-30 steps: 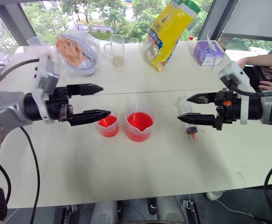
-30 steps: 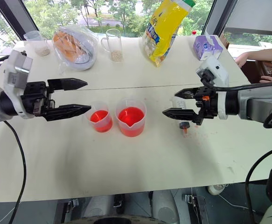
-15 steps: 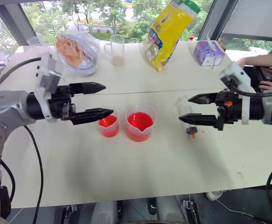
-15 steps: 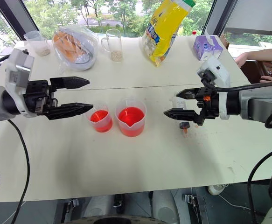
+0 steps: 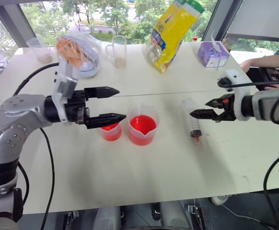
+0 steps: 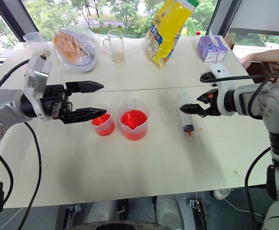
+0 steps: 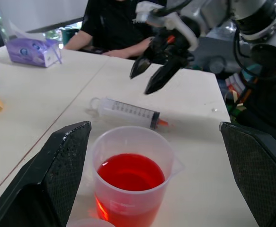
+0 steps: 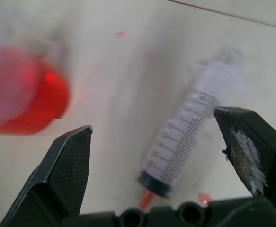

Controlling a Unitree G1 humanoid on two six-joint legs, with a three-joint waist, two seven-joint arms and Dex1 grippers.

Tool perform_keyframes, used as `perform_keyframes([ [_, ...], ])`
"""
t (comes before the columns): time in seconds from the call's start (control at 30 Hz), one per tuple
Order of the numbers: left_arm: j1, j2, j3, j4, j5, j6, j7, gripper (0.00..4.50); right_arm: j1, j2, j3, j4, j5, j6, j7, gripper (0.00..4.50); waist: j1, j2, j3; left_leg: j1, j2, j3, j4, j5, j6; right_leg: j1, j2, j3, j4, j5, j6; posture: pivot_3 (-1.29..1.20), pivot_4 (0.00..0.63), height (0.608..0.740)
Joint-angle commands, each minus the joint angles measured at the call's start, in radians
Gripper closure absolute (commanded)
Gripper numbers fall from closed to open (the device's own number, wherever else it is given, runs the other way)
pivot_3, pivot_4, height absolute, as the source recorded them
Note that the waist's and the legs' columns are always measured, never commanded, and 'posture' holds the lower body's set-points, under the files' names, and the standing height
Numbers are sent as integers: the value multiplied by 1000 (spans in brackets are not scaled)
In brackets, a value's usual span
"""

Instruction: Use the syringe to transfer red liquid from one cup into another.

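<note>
The syringe point(image 5: 192, 120) lies flat on the white table, orange tip toward me, right of the cups. The wide spouted beaker point(image 5: 142, 127) holds red liquid point(image 7: 130, 173). Left of it stands the smaller cup point(image 5: 111, 132), also with red liquid in it. My left gripper point(image 5: 121, 103) hangs open and level, pointing right, its lower finger just above the small cup. My right gripper point(image 5: 199, 108) is open and tilted down, right beside the syringe's barrel point(image 8: 185, 137) without touching it. Both grippers are empty.
At the table's far side stand a yellow bag point(image 5: 175, 28), a purple tissue box point(image 5: 213, 53), a glass mug point(image 5: 119, 51), a clear bag with orange contents point(image 5: 79, 53) and a small cup point(image 5: 41, 49). A person's arm point(image 5: 268, 61) rests at the right edge.
My right gripper has dropped and swung out to the right, tilting down beside the syringe. My left gripper has shifted slightly right toward the small cup. Both stayed open.
</note>
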Motion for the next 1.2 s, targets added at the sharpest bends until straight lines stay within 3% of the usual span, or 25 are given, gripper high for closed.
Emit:
perform_keyframes([
  [0.03, -31, -20, -17, -3, 32, -44, -17, 0, -75, 41, 39, 121, -79, -6, -28, 49, 1, 0, 0, 0, 0, 0, 0, 0, 0, 0, 0, 0, 0, 0, 0, 0, 150, 740],
  [0.53, 18, -78, -32, -24, 84, -94, -21, 0, -214, 254, 286, 590, -362, -243, 66, 49, -1, 0, 0, 0, 0, -1, 0, 0, 0, 0, 0, 0, 1, 1, 1, 0, 150, 740],
  [0.63, 34, -73, -20, -33, 83, -93, -11, 0, -228, 281, 299, 654, -403, -285, 95, 883, -4, -1, -1, 1, 0, -1, 0, 0, 0, 1, 0, 0, 2, 1, 1, 0, 150, 740],
  [0.77, 41, -68, -15, -36, 83, -95, -7, 0, -244, 308, 299, 702, -445, -311, 127, 2918, -7, -1, -1, 2, 0, -1, 0, 0, 0, 2, 1, 0, 2, 1, 1, 0, 150, 740],
  [0.83, 42, -63, -11, -32, 82, -97, -12, 0, -248, 319, 295, 709, -462, -311, 137, 3115, -9, -2, -2, 3, 1, -1, 0, 0, 0, 2, 1, 0, 3, 1, 1, 0, 150, 740],
  [0.97, 28, -53, -14, -16, 89, -101, -24, 0, -239, 308, 258, 638, -475, -283, 139, 3115, -8, -2, -2, 3, 2, -1, 0, 0, -1, 2, 2, 0, 3, 1, 1, 0, 150, 740],
  [1.03, -9, -54, -28, 8, 100, -101, -30, 0, -220, 273, 170, 473, -446, -270, 124, 3115, -5, -2, -1, 3, 2, -1, 0, 1, -1, 2, 2, 0, 3, 1, 1, 0, 150, 740],
  [1.2, -90, -51, -44, 87, 124, -112, -73, 0, -142, 317, -85, 83, -314, -315, 103, 3115, 1, 0, 0, 0, 2, -1, 0, 1, -1, -1, 2, 0, 3, 1, 1, 0, 150, 740],
])
